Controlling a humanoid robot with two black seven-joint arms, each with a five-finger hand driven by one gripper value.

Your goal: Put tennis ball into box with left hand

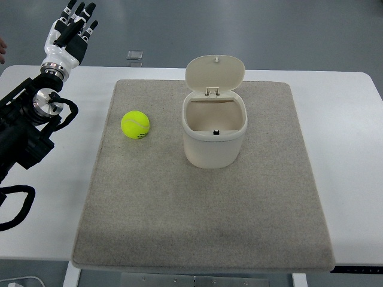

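1. Evidently nothing was grasped yet: left hand (73,27) hovered at ten o'clock, fingers released
2. Tennis ball (135,125) lay at nine o'clock of the open box (213,128); reaching down comes next

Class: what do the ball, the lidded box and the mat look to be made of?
Tennis ball: fuzzy yellow-green felt, pale seam. Box: smooth cream plastic, probably, with faint sheen and hinged lid. Mat: grey-beige felt-like fabric, matte, speckled.
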